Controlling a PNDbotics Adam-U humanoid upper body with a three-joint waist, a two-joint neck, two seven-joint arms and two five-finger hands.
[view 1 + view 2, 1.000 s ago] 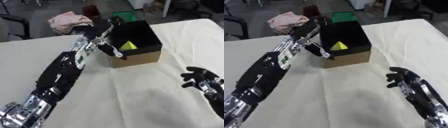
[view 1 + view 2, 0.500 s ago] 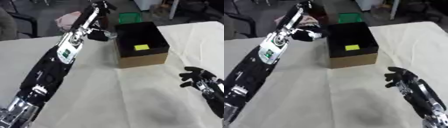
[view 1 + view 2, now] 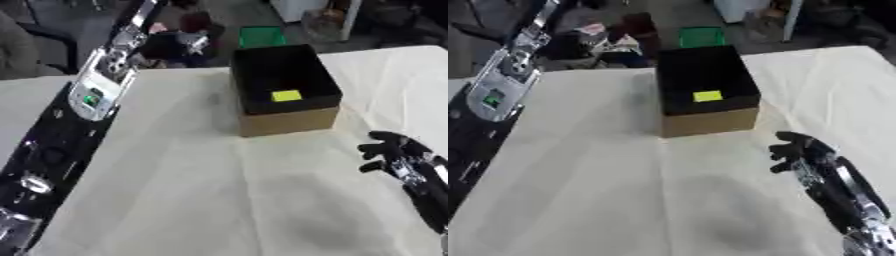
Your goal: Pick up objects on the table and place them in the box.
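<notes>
Right hand fingers: spread and relaxed, curling slightly, holding nothing; the right hand [image 3: 395, 152] hovers over the table at the lower right, palm turned toward the box.
Right arm: black with silver joints, it runs from the hand down to the lower right corner.
Left hand fingers: blurred near the top of the view, so I cannot tell whether they are apart or closed; the left hand [image 3: 186, 41] is raised beyond the far edge of the table, left of the box.
Left arm [image 3: 92, 95]: stretched long from the lower left corner up to the top, black with a white panel bearing a small green mark.
Box [image 3: 285, 116]: brown cardboard outside, black inside, open on top, standing on the table near its far edge, well apart from both hands.
Yellow object [image 3: 286, 95]: small and flat-looking, lying on the floor of the box toward the near wall.
Table [image 3: 192, 190]: covered with a pale cream cloth, creased in places.
Green container [image 3: 262, 36]: just behind the box, off the table.
</notes>
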